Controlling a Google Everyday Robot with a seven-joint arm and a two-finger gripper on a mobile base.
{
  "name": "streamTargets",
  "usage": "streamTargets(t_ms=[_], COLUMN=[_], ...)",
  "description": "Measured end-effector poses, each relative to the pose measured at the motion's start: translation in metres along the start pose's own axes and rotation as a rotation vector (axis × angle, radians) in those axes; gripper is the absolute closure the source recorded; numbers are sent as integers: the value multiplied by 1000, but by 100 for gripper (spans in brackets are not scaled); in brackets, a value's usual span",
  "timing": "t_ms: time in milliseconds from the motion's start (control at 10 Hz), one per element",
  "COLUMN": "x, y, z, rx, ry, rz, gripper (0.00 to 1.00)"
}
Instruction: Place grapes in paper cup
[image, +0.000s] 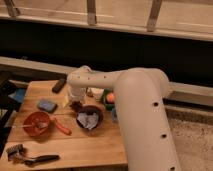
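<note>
1. The gripper (76, 98) hangs over the middle of the table (85, 145). Its jaws are spread wide and seem to hold nothing, though the wrist hides much of them.
2. The grapes (76, 106) lie just beneath the gripper, a touch toward the near edge and beside the dark bowl (90, 119).
3. The paper cup (96, 92) stands nearer the far edge, beside the orange fruit (110, 97).
4. The pick likely calls for a short, straight descent.

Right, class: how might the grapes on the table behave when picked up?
The grapes, a lumpy dark cluster just under the gripper, will probably flex rather than lift stiffly. Round berries could roll if detached. Likely soft, so a hard squeeze may bruise them.
</note>
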Motion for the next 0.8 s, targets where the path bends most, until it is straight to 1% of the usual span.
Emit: streamTargets(t_ms=[100,200,300,400,500,700,800], x=[1,3,5,6,8,10,11], y=[1,6,11,12,14,18,20], z=[4,9,15,18,20,24,25], rx=[-21,-35,-48,-54,-60,-67,-69], ry=[-9,-11,-9,-8,-6,-1,-1], rz=[6,4,-2,-5,-7,-16,-19], gripper=[25,28,39,46,57,79,87])
